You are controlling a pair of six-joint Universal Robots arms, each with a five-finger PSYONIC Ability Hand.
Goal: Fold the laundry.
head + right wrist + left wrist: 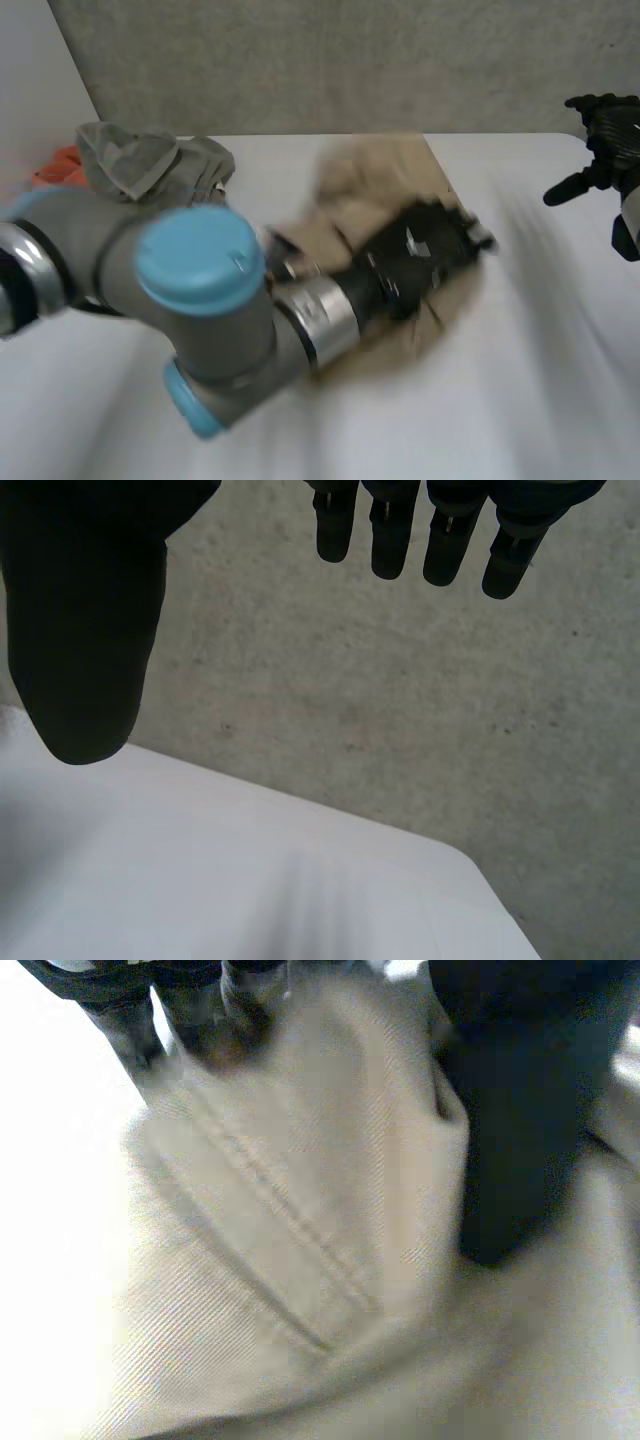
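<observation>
A beige garment (385, 175) lies crumpled in the middle of the white table (530, 400). My left arm reaches across it, and my left hand (420, 250) sweeps over the garment's near right part. In the left wrist view the cloth (290, 1240) shows a stitched seam and a raised fold beneath my left hand (510, 1140). The thumb and fingers point straight out above the cloth, open, with the fold between them. My right hand (605, 125) hangs open above the table's far right corner, holding nothing. Its open palm (85, 610) faces the wall.
A grey-green garment (150, 160) sits heaped at the back left, with an orange cloth (60, 165) behind it at the edge. A grey wall (400, 700) rises behind the table's bare corner (200, 880).
</observation>
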